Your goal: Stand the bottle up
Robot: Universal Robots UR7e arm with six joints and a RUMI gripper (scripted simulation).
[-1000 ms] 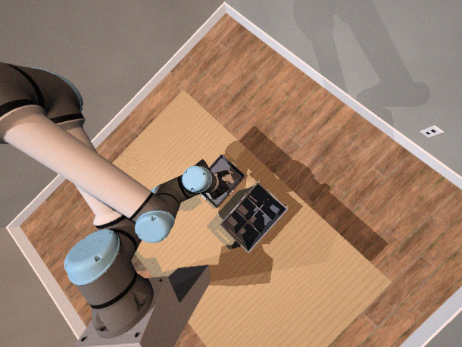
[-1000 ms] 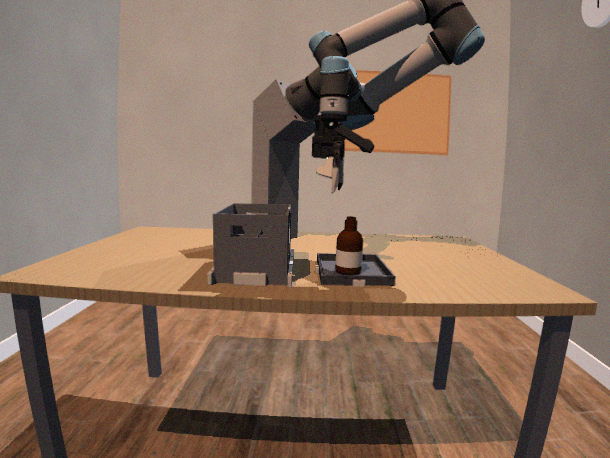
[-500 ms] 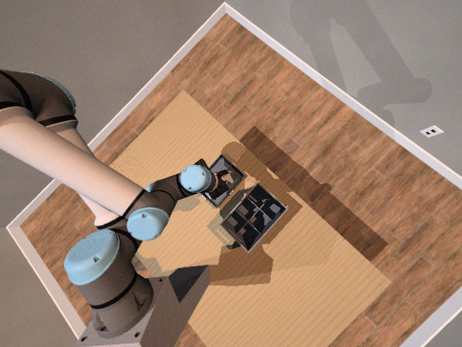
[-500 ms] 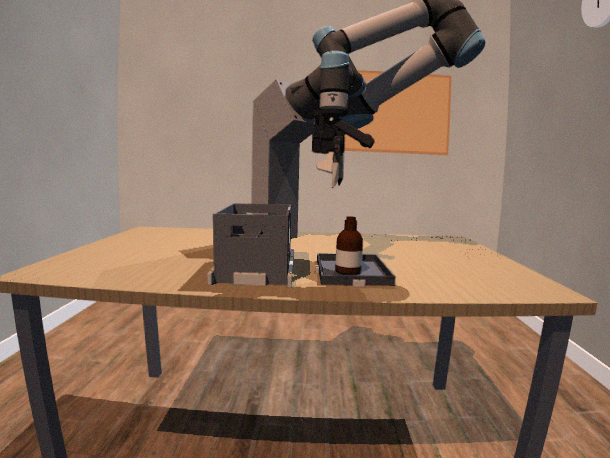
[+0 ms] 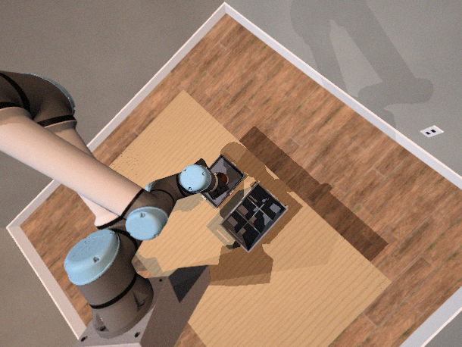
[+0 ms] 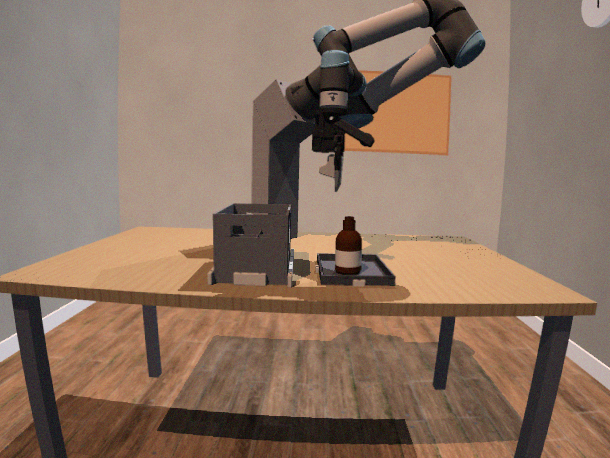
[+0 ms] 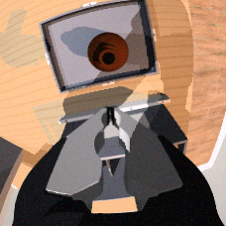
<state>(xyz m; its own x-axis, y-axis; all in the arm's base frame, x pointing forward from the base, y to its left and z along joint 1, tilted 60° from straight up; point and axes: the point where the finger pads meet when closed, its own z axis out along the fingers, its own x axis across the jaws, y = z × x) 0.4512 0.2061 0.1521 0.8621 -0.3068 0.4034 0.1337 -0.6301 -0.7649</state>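
Observation:
A brown bottle (image 6: 348, 245) (image 7: 108, 52) with a pale label stands upright on the tray (image 6: 385, 270) (image 7: 55, 73). In the top view only a bit of the bottle (image 5: 225, 177) shows beside the wrist. The tray lies flat on the table, beside the dark grey crate (image 6: 252, 250) (image 5: 254, 217). My gripper (image 6: 337, 189) (image 7: 109, 107) is shut, with nothing between its fingertips. It hangs above and behind the bottle, apart from it. In the top view the arm's wrist hides the fingertips and part of the tray.
The crate is tall, open at the top and divided into several compartments. It stands close to one side of the tray with a narrow gap between them. Both are on the wooden table (image 5: 303, 284) (image 6: 150, 250), near its edge in the exterior view.

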